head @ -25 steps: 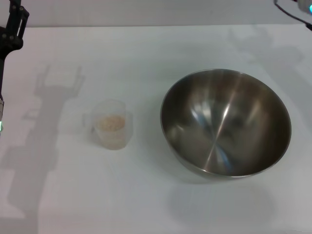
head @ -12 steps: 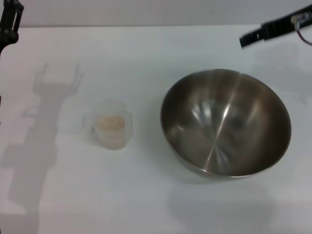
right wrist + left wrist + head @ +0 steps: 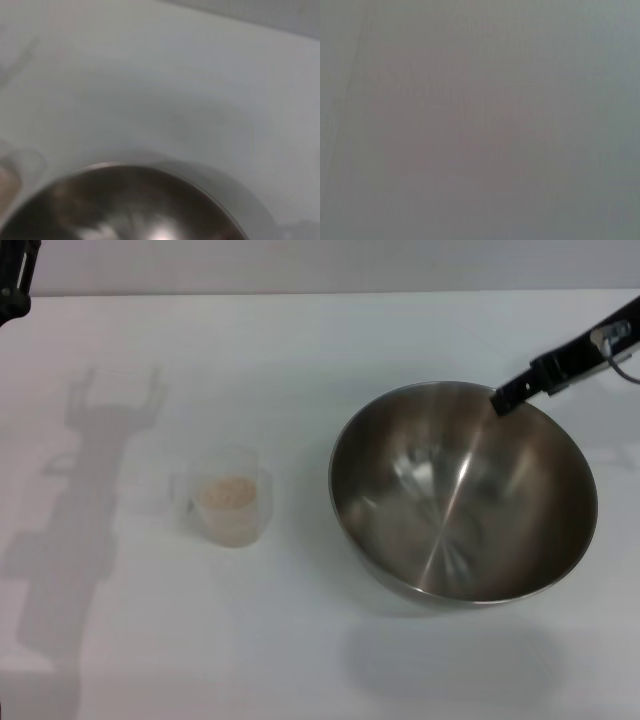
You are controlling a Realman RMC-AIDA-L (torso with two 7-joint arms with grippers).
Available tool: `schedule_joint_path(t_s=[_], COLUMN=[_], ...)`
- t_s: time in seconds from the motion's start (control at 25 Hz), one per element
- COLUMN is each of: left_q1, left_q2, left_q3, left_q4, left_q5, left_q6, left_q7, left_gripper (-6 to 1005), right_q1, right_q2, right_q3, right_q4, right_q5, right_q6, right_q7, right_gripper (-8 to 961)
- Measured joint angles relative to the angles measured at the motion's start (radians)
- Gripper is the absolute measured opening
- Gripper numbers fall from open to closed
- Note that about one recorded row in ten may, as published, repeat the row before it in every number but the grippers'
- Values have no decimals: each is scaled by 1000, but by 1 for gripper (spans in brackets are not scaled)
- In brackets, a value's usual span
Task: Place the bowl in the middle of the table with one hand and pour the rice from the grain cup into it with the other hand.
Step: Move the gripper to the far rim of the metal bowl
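Right claw [image 3: 497,400], finger state indiscernible, poised at the bowl's [image 3: 440,550] far right rim; cup [image 3: 229,508] lies leftward.

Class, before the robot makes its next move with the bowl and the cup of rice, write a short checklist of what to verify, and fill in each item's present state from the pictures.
1. Bowl upright on the table, nothing inside: ok.
2. Bowl in the middle of the table: not ok, it sits right of centre.
3. Right gripper near the bowl: ok, its dark tip is at the far rim; whether it touches, cannot tell.
4. Grain cup upright, rice inside: ok.
5. Left gripper near the cup: not ok, it is at the table's far left corner.
6. Cup and bowl apart: ok, bare table between them.
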Motion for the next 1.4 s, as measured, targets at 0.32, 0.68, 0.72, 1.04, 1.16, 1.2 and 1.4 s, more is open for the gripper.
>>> schedule_joint_path(t_s=[0.32,0.68,0.72,1.04,1.16,1.2,1.4], left_q1=[0,5,8,15,18,18,19], left_q2=[0,0,0,-2,-2,-2,-2], left_q3=[-1,-1,-1,1,3,3,2], left_q4=[0,-2,-2,-5,-7,-7,-4], left_q5=[1,2,2,2,2,2,2], left_q6=[10,29,32,40,48,49,56], left_q7=[0,0,0,-1,-2,-2,-8], left_gripper=[827,826,826,826,826,826,826], right_q1=[13,17,16,6,5,5,0], right_q2=[20,44,47,55,57,57,58], right_q3=[-12,-68,-70,-74,-74,-74,-73], right_q4=[55,107,105,107,107,108,95], right_q5=[-65,-110,-122,-160,-160,-160,-160], right_q6=[16,6,5,-21,-24,-24,-27], right_q7=[-31,-54,-55,-71,-77,-77,-86], right_gripper=[686,657,654,562,486,461,292])
